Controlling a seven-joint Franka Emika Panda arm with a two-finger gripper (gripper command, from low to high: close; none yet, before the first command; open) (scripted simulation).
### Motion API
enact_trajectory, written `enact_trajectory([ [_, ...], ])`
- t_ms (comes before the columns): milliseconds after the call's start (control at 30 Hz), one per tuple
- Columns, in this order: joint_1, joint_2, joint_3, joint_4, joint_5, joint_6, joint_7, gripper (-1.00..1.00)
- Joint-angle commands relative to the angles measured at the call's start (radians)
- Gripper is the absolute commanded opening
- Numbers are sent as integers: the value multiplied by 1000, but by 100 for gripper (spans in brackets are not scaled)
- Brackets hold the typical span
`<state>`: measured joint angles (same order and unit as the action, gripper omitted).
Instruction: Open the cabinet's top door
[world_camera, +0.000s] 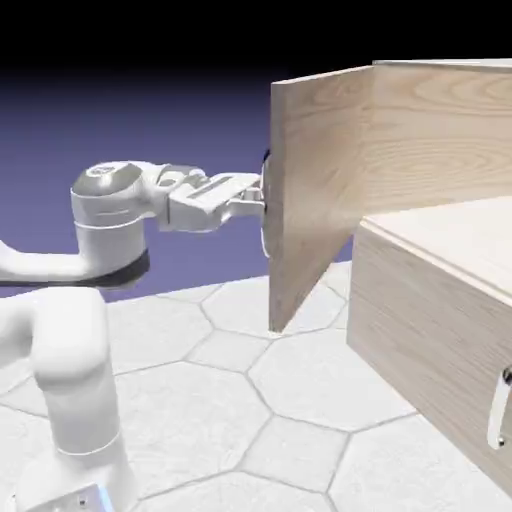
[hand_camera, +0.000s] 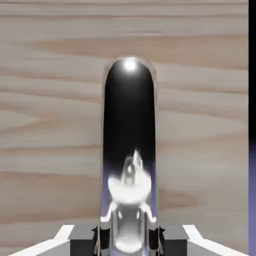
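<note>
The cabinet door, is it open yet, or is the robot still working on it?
The top door already looks done or nearly so: it stands swung far out, showing the cabinet's upper space. In hand is its curved silver handle, with the gripper shut on it. What seems left, if anything, is perhaps a little more swing and letting go.

Tiled flr (world_camera: 310, 375) w/ arm base (world_camera: 78, 476), cab (world_camera: 425, 335).
</note>
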<state>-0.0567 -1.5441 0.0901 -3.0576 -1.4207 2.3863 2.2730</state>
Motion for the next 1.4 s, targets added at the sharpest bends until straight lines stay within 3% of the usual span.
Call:
enact_trajectory([
  [0,15,-17,35,-4,44,-32,-15,-100],
  [333,148,-59,397,37,413,-345,-74,-100],
  [600,136,31,687,196,665,-607,-62,-100],
  [933,-102,151,976,552,888,-936,-59,-100],
  [1367,-478,183,1168,1023,1000,-1274,-114,-100],
])
